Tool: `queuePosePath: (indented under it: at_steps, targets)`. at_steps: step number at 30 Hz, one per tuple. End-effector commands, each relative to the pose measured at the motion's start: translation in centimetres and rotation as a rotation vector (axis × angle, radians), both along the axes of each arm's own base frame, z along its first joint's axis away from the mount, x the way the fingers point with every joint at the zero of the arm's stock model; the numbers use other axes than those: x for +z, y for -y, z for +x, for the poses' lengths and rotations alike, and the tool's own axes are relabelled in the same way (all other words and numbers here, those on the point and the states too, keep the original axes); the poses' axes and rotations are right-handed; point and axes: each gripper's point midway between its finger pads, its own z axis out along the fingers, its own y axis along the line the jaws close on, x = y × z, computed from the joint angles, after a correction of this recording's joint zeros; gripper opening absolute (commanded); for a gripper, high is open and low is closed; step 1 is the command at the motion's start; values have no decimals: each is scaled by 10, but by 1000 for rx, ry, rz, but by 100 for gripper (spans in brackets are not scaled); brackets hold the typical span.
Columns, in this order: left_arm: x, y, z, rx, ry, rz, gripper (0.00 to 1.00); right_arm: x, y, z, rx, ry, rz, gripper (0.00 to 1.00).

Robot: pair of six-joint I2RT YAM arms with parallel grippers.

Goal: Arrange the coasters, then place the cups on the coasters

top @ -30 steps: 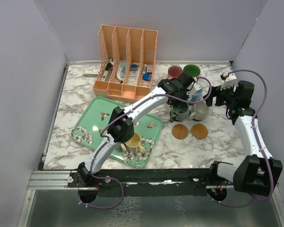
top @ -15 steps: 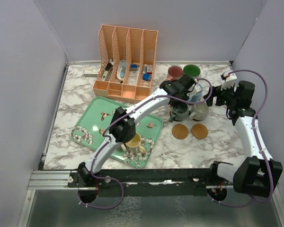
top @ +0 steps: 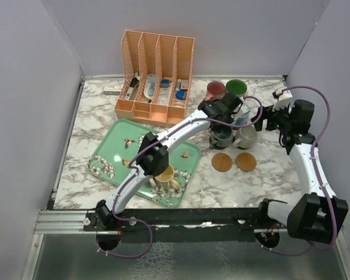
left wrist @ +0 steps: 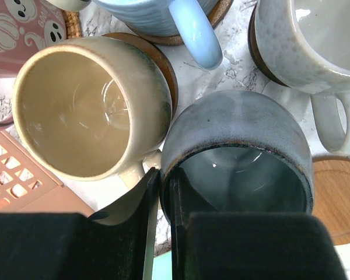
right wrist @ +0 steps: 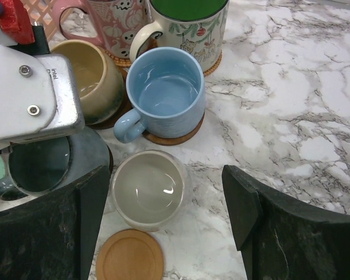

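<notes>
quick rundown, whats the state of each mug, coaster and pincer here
grey-blue mug, upright, empty, rim gripped
left pincer, shut on grey-blue mug
right pincer, open, empty
blue mug, upright, empty, on coaster
cream mug, upright, empty, on dark coaster
front coasters, flat, bare
yellow mug, upright, on green tray

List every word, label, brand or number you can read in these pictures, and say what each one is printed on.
"intel": on the silver camera housing at the left arm's wrist.
Pink mug: marks beside the ghosts and pumpkin, cut off and unreadable.
Green-lined mug: pictures only, no words legible.
Orange desk organizer: labels on its contents are too small to read.
</notes>
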Motion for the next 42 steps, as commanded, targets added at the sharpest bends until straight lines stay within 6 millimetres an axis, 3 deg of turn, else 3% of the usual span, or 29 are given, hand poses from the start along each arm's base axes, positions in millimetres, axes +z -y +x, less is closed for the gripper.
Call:
queuePosePath:
  at_steps: [1,15,22,42]
  targets:
    - [23,16,9,15,81,-60,0,9,2,-2,-5,31,-6,79]
    - [18,17,2,-1,80,-33,0,10,16,2,-89,30,-31,79]
    - [17,13,0,-7,79,-18,0,7,37,7,-206,17,-59,79]
    - [31,6,-5,-21,104,3,0,6,34,7,-191,11,-52,79]
